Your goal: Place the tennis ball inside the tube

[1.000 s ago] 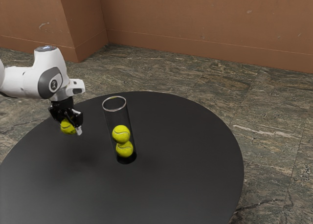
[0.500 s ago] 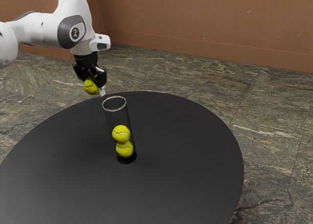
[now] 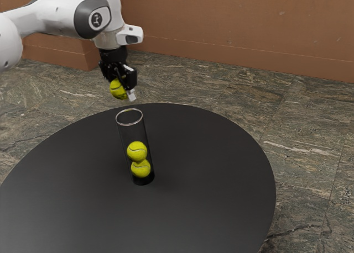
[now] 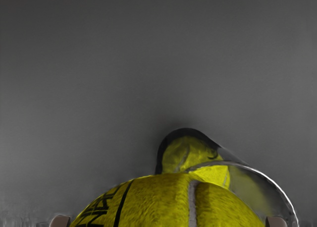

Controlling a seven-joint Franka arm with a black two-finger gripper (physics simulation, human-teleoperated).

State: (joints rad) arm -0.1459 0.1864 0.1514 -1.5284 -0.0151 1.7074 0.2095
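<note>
My gripper [image 3: 124, 88] is shut on a yellow tennis ball [image 3: 117, 89], held in the air just above the rim of the clear tube [image 3: 130, 117] and slightly toward the exterior view's left. The tube stands upright on the table, with one tennis ball [image 3: 137, 151] resting on another [image 3: 140, 168] inside. In the wrist view the held ball [image 4: 158, 202] is large at the lower edge, between the two fingertips of my gripper [image 4: 168, 222]. Beyond it, the tube's rim [image 4: 267, 179] curves out from behind the held ball, and a ball inside the tube [image 4: 181, 152] is partly covered.
The round black table [image 3: 215, 170] carries the tube near its middle. Stone floor [image 3: 310, 131] surrounds it, and a brown wall [image 3: 238, 26] rises behind.
My hand has risen and moved toward the exterior view's right with the ball, from low over the table to above the tube's rim height. The tube and its two balls have stayed still.
</note>
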